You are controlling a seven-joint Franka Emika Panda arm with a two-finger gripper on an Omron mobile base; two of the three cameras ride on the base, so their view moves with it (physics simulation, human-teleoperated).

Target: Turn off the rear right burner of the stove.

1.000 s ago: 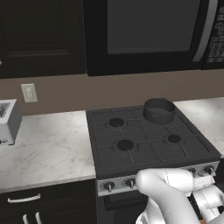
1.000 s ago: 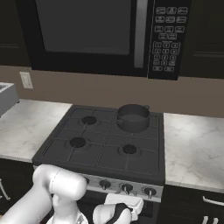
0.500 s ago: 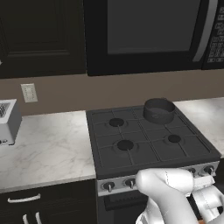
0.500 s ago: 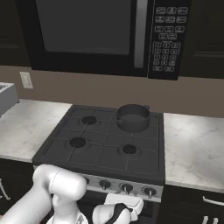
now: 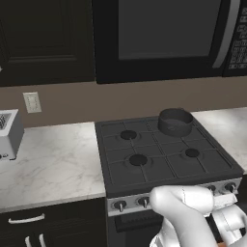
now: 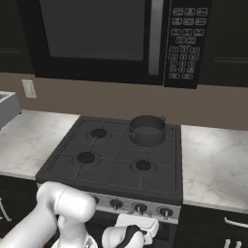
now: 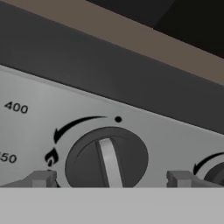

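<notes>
knob: rigid, smooth, likely stiff to turn; grasp across its silver ridge | gripper: fingers apart, flanking knob | stove: pot on rear right burner

A black microwave with a grey door panel is mounted above the cooking area, flanked by dark wooden wall cabinets. A brown backsplash wall is seen beneath them, and a white wall outlet plate is fixed to it at the left. White marbled stone countertops are laid on both sides, over dark base cabinets with silver handles. A silver toaster is set on the left countertop.
</notes>
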